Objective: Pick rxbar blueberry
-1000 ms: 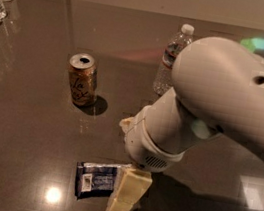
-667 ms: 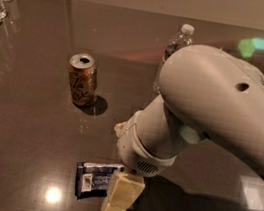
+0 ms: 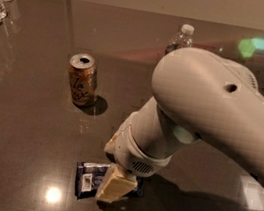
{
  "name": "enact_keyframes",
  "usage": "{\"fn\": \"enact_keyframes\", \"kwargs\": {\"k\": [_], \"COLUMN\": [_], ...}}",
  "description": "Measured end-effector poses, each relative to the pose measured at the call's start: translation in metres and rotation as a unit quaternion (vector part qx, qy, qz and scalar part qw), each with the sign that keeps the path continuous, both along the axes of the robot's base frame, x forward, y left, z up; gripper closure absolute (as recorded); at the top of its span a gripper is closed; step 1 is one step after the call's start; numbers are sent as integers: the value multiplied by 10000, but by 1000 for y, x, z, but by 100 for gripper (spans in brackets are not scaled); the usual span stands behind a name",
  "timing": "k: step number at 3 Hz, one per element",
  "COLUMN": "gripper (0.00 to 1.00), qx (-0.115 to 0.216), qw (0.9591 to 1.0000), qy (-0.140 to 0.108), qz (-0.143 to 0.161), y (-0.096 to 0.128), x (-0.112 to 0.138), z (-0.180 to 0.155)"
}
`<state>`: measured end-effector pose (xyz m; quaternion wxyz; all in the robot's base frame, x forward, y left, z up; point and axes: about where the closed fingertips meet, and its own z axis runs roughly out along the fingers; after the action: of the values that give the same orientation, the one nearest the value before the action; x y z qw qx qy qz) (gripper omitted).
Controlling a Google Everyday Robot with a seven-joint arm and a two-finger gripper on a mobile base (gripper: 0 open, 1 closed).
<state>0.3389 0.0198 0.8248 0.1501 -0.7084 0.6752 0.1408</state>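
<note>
I'm at the grasp: the gripper (image 3: 115,188) sits on the bar (image 3: 87,178), opening I can't tell; next, clamp and lift.

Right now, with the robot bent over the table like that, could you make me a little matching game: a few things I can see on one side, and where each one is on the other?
Things:
1. gold-brown soda can
2. clear water bottle
3. rxbar blueberry
4. gripper

Places:
A. lying flat, nearest the camera, partly covered
B. standing upright in the open, left of the robot arm
C. at the back, mostly hidden behind the arm
D. down low, right over the dark blue wrapper

Pairs: 1-B, 2-C, 3-A, 4-D.
</note>
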Motion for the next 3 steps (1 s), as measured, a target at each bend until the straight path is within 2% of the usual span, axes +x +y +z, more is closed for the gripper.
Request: {"fn": "enact_keyframes", "kwargs": {"k": [2, 3], "gripper": [87, 100], "qx": [-7, 36], "qw": [10000, 10000], "qy": [7, 24], "qz": [0, -35], "y": [-1, -4], "x": [1, 8], "z": [4, 15]}}
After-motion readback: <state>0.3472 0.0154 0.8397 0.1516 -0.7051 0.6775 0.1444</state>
